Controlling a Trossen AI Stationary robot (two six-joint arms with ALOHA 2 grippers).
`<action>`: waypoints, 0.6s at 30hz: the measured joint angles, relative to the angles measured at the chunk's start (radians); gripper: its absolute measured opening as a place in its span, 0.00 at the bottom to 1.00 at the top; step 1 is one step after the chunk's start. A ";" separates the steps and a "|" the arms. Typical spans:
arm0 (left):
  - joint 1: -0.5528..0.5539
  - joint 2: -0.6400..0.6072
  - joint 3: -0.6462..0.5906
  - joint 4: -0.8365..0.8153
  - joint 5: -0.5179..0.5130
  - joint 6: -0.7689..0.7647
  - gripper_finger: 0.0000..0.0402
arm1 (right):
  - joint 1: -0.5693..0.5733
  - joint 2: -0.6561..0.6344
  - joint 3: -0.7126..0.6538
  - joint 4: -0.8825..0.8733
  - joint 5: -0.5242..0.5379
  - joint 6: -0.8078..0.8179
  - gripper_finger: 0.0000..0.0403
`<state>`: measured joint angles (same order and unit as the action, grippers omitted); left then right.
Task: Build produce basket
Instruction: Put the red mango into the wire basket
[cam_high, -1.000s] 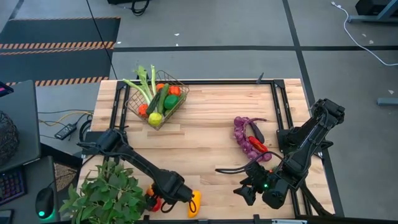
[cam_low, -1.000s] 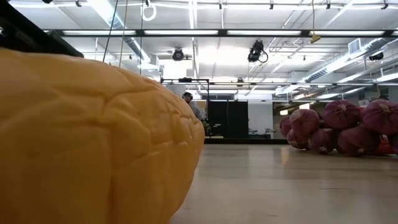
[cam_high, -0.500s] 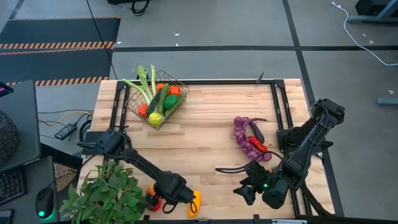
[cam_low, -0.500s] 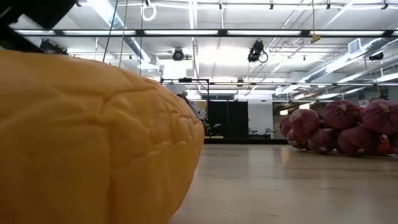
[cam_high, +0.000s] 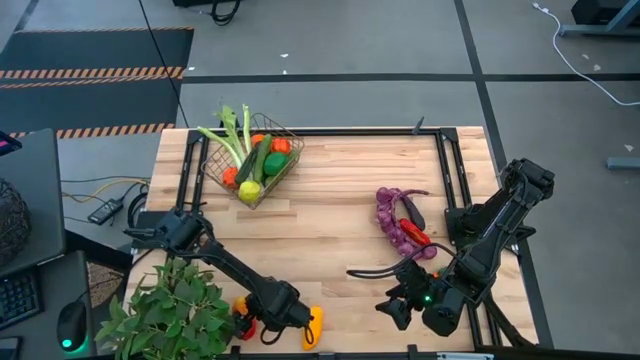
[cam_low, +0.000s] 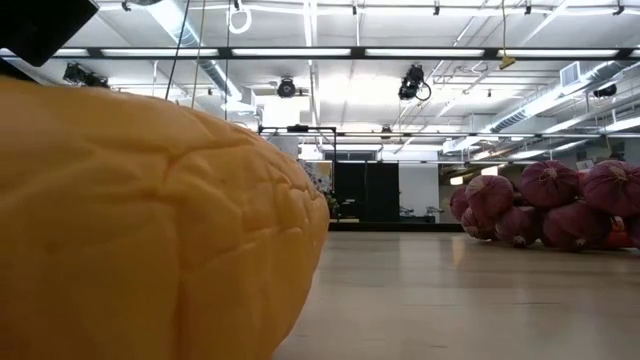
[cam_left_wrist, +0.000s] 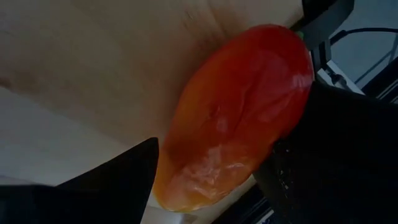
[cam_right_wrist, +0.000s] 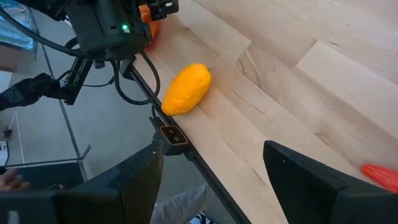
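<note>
Two dark fingers (cam_left_wrist: 323, 155) of the left gripper (cam_high: 252, 326) stand on either side of a red-orange piece of produce (cam_left_wrist: 239, 115), spread to about its width; the left wrist view shows one finger pressed against its flank, while the other seems to sit just beside it, so a firm grasp cannot be told. That gripper is low at the near edge of the wooden surface (cam_high: 340, 190), beside the leafy green plant (cam_high: 170, 305). Just next to it lies a yellow-orange piece (cam_high: 313, 325), resting on the boards and apart from the fingers; the low view is half filled by its wrinkled skin (cam_low: 150, 230), and the right wrist view shows it close to the edge rail (cam_right_wrist: 186, 87).

The right gripper (cam_high: 400, 305) hangs near the same edge, on the other side, its fingers (cam_right_wrist: 311, 186) partly open and holding nothing.

Between the right arm and the middle of the surface lie a string of purple onions (cam_high: 388, 222) with a dark eggplant (cam_high: 410, 210) and a red piece (cam_high: 417, 237) touching them.

At the far left corner sits the basket (cam_high: 262, 165), tilted against the frame. Inside it are celery (cam_high: 228, 135) sticking out past the rim, a green cucumber (cam_high: 262, 160), a yellow piece (cam_high: 249, 189) and some orange and red pieces (cam_high: 281, 146).
</note>
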<state>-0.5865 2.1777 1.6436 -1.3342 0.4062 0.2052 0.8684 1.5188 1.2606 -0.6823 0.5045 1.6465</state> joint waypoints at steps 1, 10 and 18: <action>0.000 0.000 0.000 0.002 -0.001 0.001 0.79 | 0.000 0.000 0.000 0.000 0.000 -0.001 0.69; 0.000 -0.001 0.000 0.016 -0.032 0.033 0.75 | 0.001 0.000 0.000 -0.001 0.000 -0.008 0.69; 0.000 -0.001 0.000 0.024 -0.040 0.043 0.74 | 0.001 0.000 0.000 -0.005 0.000 -0.026 0.69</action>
<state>-0.5865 2.1769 1.6436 -1.3102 0.3661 0.2481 0.8696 1.5188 1.2602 -0.6870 0.5045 1.6203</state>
